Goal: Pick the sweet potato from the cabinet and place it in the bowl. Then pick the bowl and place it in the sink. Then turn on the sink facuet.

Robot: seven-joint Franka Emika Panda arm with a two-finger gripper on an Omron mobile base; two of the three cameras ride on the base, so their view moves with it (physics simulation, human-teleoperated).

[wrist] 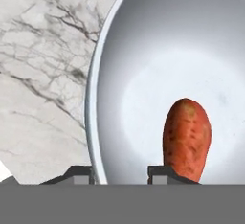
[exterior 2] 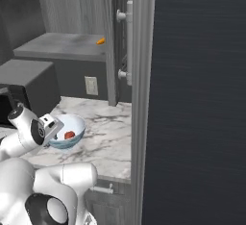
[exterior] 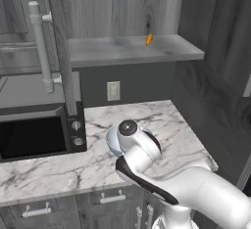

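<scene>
The sweet potato (wrist: 186, 139) lies in the bowl (wrist: 103, 74) on the marble worktop (wrist: 43, 74); the gripper (wrist: 119, 175) straddles the near rim, jaws narrowed, whether clamped I cannot tell; a thin rim pinch could let the bowl tilt and spill

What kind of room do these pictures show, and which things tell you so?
Most likely a kitchen, computer-rendered: a white marble counter with a microwave on it, a grey wall cabinet above, and a bowl holding a sweet potato.
</scene>
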